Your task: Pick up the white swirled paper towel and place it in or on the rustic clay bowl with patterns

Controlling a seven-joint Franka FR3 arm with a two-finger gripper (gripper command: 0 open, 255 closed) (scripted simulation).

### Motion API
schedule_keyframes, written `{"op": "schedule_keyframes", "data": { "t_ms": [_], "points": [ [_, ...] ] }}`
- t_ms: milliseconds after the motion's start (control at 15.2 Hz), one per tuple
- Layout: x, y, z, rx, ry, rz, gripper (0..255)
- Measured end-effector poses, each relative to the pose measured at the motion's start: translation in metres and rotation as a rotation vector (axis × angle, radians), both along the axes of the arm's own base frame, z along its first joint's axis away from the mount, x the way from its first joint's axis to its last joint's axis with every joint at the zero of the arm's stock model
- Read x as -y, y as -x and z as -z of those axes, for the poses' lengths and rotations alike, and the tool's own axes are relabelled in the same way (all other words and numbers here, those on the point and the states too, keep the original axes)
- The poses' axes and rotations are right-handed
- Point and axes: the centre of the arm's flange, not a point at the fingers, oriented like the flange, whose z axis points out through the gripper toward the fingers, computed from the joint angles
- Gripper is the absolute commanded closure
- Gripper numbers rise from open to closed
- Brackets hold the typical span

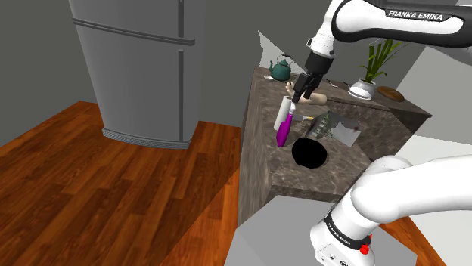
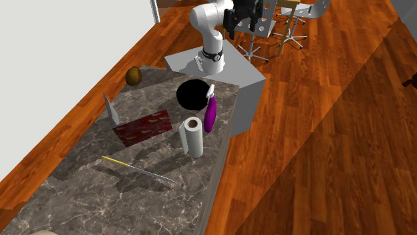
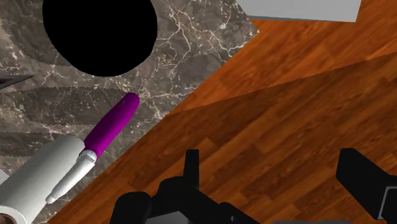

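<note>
Item one, the task's thing: a white cylindrical paper towel roll point(image 2: 193, 137), standing upright on the grey veined marble counter point(image 2: 100, 193) close to its edge, as I see it in the second exterior view. Item two: a purple bottle with a white nozzle point(image 2: 210, 113), just beside the roll, between it and item three, a round bowl drawn plain black point(image 2: 194, 93), which sits on the same counter near the grey box stand point(image 2: 244, 83). Item four: the all-black two-finger gripper point(image 1: 305, 91); in the shoulder view I find it hanging above the roll and apart from it. In the wrist view its fingers point(image 3: 189, 167) stand wide apart, clasping nothing, with the wooden plank floor point(image 3: 286, 95) between them and the roll off to one side. Further stock on the counter: a dark red patterned box point(image 2: 144, 127), a thin yellow-handled utensil point(image 2: 140, 170), a green teapot point(image 1: 280, 70) and a potted plant point(image 1: 371, 72). A grey refrigerator point(image 1: 140, 68) stands on the floor.
</note>
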Motion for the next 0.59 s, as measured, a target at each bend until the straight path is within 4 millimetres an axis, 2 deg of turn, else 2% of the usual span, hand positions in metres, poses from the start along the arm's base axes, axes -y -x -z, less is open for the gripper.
{"op": "schedule_keyframes", "data": {
  "t_ms": [594],
  "points": [
    [0.087,-0.055,0.043,0.007,0.032,-0.1,0]
  ]
}}
